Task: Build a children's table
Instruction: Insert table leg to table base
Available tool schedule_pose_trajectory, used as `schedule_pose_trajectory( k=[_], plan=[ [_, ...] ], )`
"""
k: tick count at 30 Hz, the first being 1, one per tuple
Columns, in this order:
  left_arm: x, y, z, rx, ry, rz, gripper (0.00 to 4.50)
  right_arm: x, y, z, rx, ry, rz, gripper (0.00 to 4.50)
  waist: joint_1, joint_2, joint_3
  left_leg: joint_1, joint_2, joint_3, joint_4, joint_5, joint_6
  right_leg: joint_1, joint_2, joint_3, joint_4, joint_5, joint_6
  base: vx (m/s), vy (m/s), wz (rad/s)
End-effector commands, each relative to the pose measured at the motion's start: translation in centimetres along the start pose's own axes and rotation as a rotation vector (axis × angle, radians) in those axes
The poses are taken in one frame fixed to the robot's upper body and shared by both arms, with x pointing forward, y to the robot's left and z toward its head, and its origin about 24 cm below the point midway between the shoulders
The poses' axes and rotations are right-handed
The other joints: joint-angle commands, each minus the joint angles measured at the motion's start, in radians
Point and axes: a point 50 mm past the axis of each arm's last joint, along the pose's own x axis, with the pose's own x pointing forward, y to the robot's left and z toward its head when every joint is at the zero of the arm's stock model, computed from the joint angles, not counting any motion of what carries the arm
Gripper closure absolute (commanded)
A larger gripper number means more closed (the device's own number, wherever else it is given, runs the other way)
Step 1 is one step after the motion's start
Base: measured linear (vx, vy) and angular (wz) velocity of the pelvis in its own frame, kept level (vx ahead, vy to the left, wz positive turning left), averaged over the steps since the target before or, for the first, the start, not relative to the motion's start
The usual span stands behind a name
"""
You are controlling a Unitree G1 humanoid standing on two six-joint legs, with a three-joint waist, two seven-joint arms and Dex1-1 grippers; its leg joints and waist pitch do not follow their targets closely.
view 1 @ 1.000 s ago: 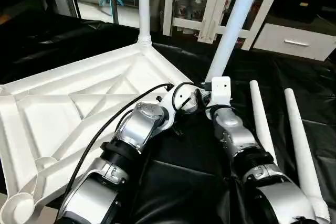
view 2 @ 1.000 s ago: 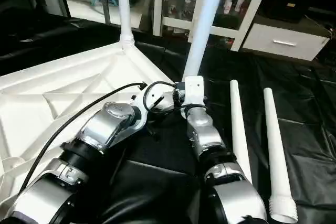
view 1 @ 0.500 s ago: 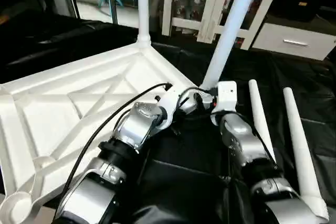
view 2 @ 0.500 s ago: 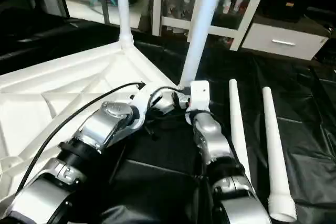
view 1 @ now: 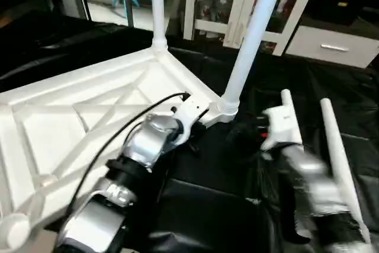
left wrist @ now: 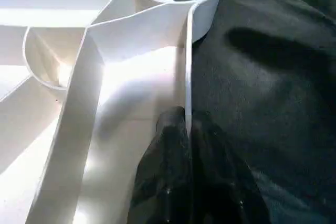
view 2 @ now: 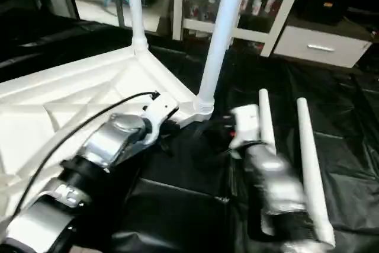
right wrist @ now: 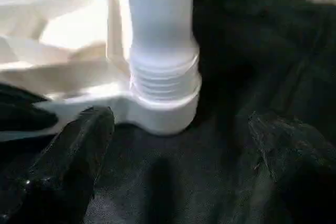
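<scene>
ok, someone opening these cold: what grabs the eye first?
The big white table top lying ribs-up on the black cover, two legs standing in its corner sockets. The left gripper is pinched on the top's edge near one socket; two spare legs lie to the right.

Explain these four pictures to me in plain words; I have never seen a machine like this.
A humanoid robot is building a children's table. Two pictures come from a camera pair on its head, looking down over its silver forearms; the other two come from cameras on its wrists. On the black-covered work table lies the white table top, ribbed underside up. Two legs stand in corner sockets: the near leg and the far leg. Two spare legs lie on the cloth. The left gripper has its jaws pinched on the top's thin rim. The right gripper faces the near leg's socket with jaws wide, holding nothing.
</scene>
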Motion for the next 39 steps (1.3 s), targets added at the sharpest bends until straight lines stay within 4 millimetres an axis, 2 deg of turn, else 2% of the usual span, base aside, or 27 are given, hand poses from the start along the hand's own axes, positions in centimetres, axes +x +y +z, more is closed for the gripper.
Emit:
schedule_pose_trajectory(
  k=[1,2,3,4,9,10,12,13,19,25,27,28,31,36,39],
  plan=[
    [-0.3,-0.2,-1.1,0.014,0.022,-0.047,4.5,-1.3,-0.3,1.2,-0.042,0.004,0.121,0.03,0.017,-0.005,-0.056,-0.01,0.055,-0.015,-0.055,-0.017,0.146,0.072,-0.089,0.05,-0.061,-0.039,-0.267,0.0,0.0,0.0],
    [-0.6,-0.2,-1.5,0.022,0.028,-0.075,4.5,-2.3,-0.9,1.9,-0.083,0.019,0.185,0.03,0.019,-0.005,-0.055,-0.012,0.055,-0.015,-0.054,-0.01,0.148,0.071,-0.088,0.05,-0.058,-0.029,-0.269,0.0,0.0,0.0],
    [-0.6,-0.2,-1.5,0.022,0.028,-0.075,4.5,-2.3,-0.9,1.9,-0.083,0.019,0.185,0.03,0.02,-0.005,-0.056,-0.012,0.056,-0.015,-0.053,-0.01,0.15,0.071,-0.088,0.05,-0.058,-0.029,-0.269,0.0,0.0,0.0],
    [-0.9,-0.4,-1.9,0.034,0.032,-0.117,4.5,-3.3,-1.6,2.6,-0.109,0.033,0.235,0.03,0.019,-0.002,-0.053,-0.014,0.053,-0.014,-0.053,-0.015,0.149,0.069,-0.087,0.051,-0.06,-0.04,-0.268,0.0,0.0,0.0],
    [-1.4,-0.8,-2.5,0.062,0.036,-0.207,4.5,-4.6,-2.1,2.7,-0.154,0.121,0.331,0.03,0.024,-0.008,-0.054,-0.012,0.055,-0.015,-0.051,-0.025,0.141,0.067,-0.09,0.05,-0.063,-0.088,-0.259,0.0,0.0,0.0],
    [-1.5,-0.9,-2.5,0.065,0.036,-0.221,4.5,-4.7,-2.1,2.7,-0.159,0.132,0.339,0.03,0.027,-0.007,-0.055,-0.011,0.056,-0.015,-0.051,-0.018,0.14,0.066,-0.089,0.049,-0.061,-0.088,-0.261,0.0,0.0,0.0],
    [-1.6,-1.1,-2.6,0.077,0.036,-0.243,4.5,-4.8,-2.2,2.6,-0.157,0.146,0.354,0.03,0.03,-0.012,-0.055,-0.01,0.054,-0.014,-0.049,-0.006,0.144,0.064,-0.087,0.048,-0.06,-0.082,-0.259,0.0,0.0,0.0],
    [-1.8,-1.3,-2.8,0.089,0.041,-0.274,4.5,-4.9,-2.1,2.6,-0.157,0.157,0.379,0.03,0.034,-0.008,-0.056,-0.009,0.055,-0.014,-0.049,-0.002,0.144,0.063,-0.089,0.048,-0.058,-0.081,-0.26,0.0,0.0,0.0],
    [-3.0,-2.6,-3.3,0.13,0.062,-0.451,4.5,-5.0,-1.9,2.8,-0.187,0.194,0.468,0.03,0.042,-0.013,-0.057,-0.009,0.057,-0.013,-0.046,0.038,0.155,0.062,-0.089,0.047,-0.048,-0.038,-0.27,0.0,0.0,0.0],
    [-3.8,-3.7,-3.4,0.145,0.071,-0.583,4.5,-4.7,-1.6,3.0,-0.185,0.179,0.506,0.03,0.051,-0.012,-0.055,-0.003,0.057,-0.011,-0.048,0.012,0.134,0.059,-0.089,0.048,-0.051,-0.082,-0.267,0.0,0.0,0.0],
    [-4.0,-4.0,-3.4,0.161,0.072,-0.623,4.5,-4.7,-1.5,3.1,-0.185,0.177,0.525,0.03,0.057,-0.009,-0.057,0.001,0.057,-0.01,-0.046,0.015,0.132,0.056,-0.086,0.048,-0.048,-0.065,-0.271,0.0,0.0,0.0],
    [-4.2,-4.1,-3.5,0.166,0.078,-0.64,4.5,-4.8,-1.4,3.1,-0.176,0.174,0.537,0.03,0.058,-0.009,-0.057,-0.002,0.056,-0.011,-0.046,0.021,0.133,0.059,-0.087,0.047,-0.044,-0.047,-0.275,0.0,0.0,0.0],
    [-4.3,-4.1,-3.6,0.183,0.096,-0.648,4.5,-5.1,-1.0,3.1,-0.159,0.179,0.591,0.03,0.056,-0.009,-0.058,-0.004,0.055,-0.012,-0.046,0.011,0.129,0.062,-0.087,0.047,-0.045,-0.046,-0.273,0.0,0.0,0.0],
    [-4.3,-3.9,-3.5,0.19,0.1,-0.639,4.5,-5.8,-0.5,2.7,-0.147,0.213,0.675,0.03,0.063,-0.007,-0.058,-0.005,0.056,-0.012,-0.046,0.005,0.125,0.063,-0.087,0.048,-0.046,-0.049,-0.27,0.0,0.0,0.0],
    [-4.3,-3.9,-3.4,0.194,0.099,-0.639,4.5,-5.8,-0.3,2.6,-0.143,0.212,0.692,0.03,0.064,-0.005,-0.058,-0.004,0.056,-0.012,-0.047,-0.018,0.107,0.062,-0.087,0.047,-0.05,-0.086,-0.263,0.0,0.0,0.0]
  ],
)
